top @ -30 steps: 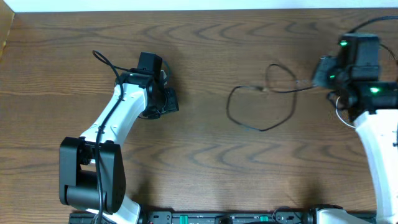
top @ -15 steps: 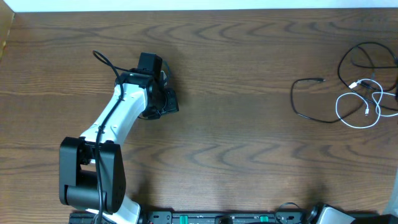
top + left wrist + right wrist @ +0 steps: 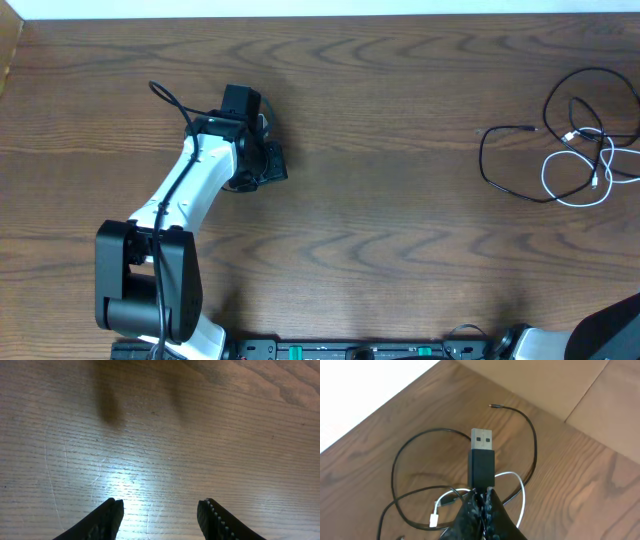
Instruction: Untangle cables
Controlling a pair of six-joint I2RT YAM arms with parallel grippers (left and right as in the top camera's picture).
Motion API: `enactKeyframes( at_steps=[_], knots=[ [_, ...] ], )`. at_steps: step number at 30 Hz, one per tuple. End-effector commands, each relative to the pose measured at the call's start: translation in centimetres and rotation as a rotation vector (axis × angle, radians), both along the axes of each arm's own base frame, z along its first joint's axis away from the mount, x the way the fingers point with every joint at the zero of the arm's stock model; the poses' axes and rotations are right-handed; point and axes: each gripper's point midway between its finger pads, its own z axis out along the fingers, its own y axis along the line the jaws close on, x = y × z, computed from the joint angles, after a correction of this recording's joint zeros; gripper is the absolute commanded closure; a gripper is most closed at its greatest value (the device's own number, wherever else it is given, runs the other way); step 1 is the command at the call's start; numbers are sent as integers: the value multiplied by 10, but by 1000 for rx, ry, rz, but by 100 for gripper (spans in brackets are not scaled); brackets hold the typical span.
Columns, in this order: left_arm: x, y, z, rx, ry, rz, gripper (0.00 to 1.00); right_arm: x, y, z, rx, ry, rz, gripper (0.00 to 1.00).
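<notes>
Moved: cables (image 3: 572, 135) drifted right
Left gripper (image 3: 160, 515): jaws apart over wood table (image 3: 160, 420)
Right gripper (image 3: 482, 505): clamped on black plug (image 3: 482, 462)
Backdrop: maybe white wall (image 3: 320, 8)

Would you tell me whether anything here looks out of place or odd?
The cables lie tangled by the table's right edge, the white cable crossing black ones, a black USB plug pinched in the right end effector.
</notes>
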Motion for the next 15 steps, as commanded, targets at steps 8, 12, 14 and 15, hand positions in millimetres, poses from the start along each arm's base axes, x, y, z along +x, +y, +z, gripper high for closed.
enactKeyframes(
  at_steps=[8, 12, 14, 15],
  knots=[
    [-2, 4, -5, 15, 14, 8, 47, 24, 52, -9, 191, -56, 286, 55],
    [-2, 4, -5, 15, 15, 8, 47, 13, 104, -44, 418, 45, 417, 54],
    [-2, 4, -5, 15, 15, 8, 47, 3, 119, -61, 463, 132, 441, 53],
    [-2, 4, -5, 15, 15, 8, 47, -2, 128, -71, 481, 182, 467, 53]
  ],
)
